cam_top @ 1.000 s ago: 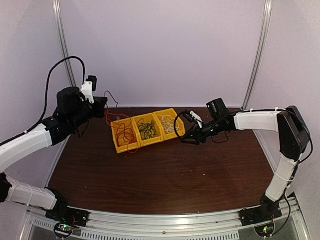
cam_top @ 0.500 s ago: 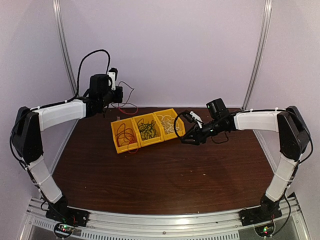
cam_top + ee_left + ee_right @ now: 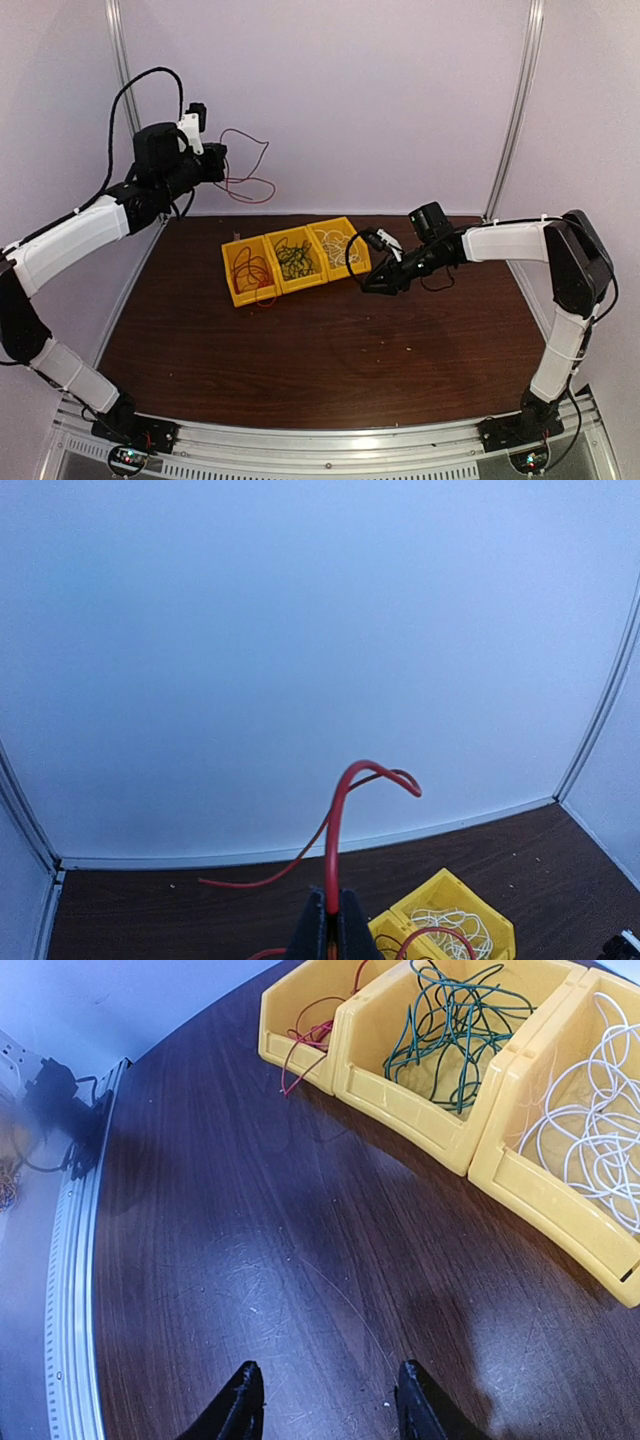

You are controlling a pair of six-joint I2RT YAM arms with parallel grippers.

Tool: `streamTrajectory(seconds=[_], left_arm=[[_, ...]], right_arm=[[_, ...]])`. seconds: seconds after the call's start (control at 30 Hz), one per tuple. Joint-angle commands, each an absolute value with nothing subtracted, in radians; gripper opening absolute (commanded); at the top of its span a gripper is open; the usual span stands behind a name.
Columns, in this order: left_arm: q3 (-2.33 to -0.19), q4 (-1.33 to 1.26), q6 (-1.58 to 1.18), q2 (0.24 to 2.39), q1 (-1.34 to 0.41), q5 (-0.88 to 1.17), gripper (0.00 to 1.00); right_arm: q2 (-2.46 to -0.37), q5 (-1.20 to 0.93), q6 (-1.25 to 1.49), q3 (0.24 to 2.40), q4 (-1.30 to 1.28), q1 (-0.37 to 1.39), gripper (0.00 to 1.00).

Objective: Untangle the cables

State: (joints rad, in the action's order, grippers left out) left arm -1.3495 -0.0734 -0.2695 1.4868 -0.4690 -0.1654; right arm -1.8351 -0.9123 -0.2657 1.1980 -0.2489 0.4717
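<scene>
Left gripper (image 3: pixel 330 932) clenches thin red wire (image 3: pixel 334 815) aloft; right gripper (image 3: pixel 330 1400) parted, empty. Next, probably: lower into left-edge yellow plastic bin (image 3: pixel 229 272).

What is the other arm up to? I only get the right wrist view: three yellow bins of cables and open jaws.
Observer: The left jaws are high up at the far left, shut on a red cable.
Operator: Does it drag on the table?
Observer: No. From the top view it loops in the air in front of the back wall.
</scene>
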Motion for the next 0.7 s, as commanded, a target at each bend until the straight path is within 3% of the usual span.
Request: streamTrajectory(seconds=[0.0, 0.37, 0.67], left_arm=[[-1.256, -0.010, -0.369, 1.413, -0.480, -0.082, 0.00], [-1.043, -0.063, -0.505, 1.349, -0.523, -0.069, 0.00], [-0.954, -0.156, -0.574, 1.459, -0.522, -0.163, 0.00]], right_arm=[[-1.829, -0.933, -0.277, 1.226, -0.255, 0.476, 0.47], [-1.831, -0.934, -0.273, 1.227, -0.259, 0.477, 0.47], [-1.826, -0.931, -0.279, 1.230, -0.268, 0.477, 0.47]])
